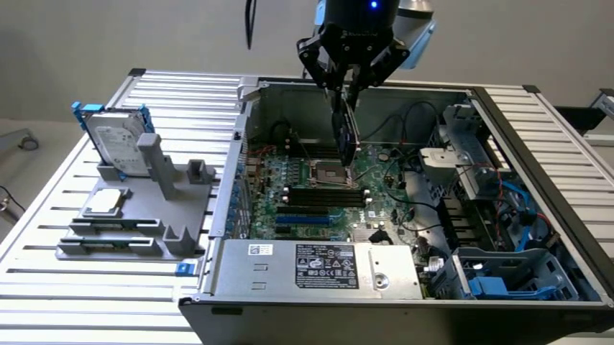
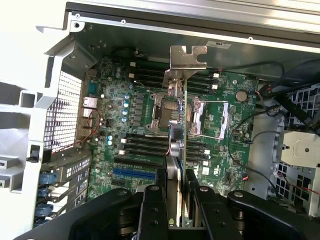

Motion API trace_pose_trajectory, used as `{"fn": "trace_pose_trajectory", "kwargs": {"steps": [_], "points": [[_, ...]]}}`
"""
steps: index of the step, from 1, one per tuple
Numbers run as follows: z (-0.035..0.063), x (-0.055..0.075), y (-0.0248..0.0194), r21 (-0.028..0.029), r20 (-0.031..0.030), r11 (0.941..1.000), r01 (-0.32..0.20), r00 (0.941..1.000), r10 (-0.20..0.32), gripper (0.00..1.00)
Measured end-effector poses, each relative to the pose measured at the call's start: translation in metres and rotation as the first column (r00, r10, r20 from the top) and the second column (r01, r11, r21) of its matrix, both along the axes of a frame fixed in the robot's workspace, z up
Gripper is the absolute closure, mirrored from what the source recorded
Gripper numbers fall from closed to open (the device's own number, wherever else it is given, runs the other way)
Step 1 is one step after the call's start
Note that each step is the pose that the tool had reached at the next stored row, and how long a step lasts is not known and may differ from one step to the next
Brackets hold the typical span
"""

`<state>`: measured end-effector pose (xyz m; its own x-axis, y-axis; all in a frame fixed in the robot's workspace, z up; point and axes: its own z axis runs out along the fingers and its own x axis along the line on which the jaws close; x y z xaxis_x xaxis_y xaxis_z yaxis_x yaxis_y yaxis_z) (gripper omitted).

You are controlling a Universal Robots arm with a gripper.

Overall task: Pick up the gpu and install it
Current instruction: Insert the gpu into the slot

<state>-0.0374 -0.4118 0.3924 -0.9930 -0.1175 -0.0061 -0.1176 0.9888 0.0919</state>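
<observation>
Slatted metal table [image 1: 48, 251] carries the open computer case [image 1: 223, 208], where the tool [image 1: 346, 85] is clamped on the gpu [image 1: 346, 133], hanging edge-down above the motherboard [image 1: 307, 180]; the card looks light, stiff and fragile, best pinched gently near its upper edge.

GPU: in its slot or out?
Out. The pincer holds the gpu on edge above the motherboard, and the blue slot is bare.

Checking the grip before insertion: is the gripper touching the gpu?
Touching. The wrist view shows the gripper with its fingers pressed against both faces of the gpu, held edge-on over the motherboard.
</observation>
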Motion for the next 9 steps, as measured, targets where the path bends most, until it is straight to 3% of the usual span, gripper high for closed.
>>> {"fn": "trace_pose_trajectory", "kwargs": {"steps": [4,9], "points": [[0.0,-0.0001,0.0,0.0025,0.0043,0.9985,-0.054,0.9985,0.054,0.73],[-0.0001,-0.0001,0.0,0.003,0.0044,0.9894,-0.145,0.9894,0.145,0.73]]}}
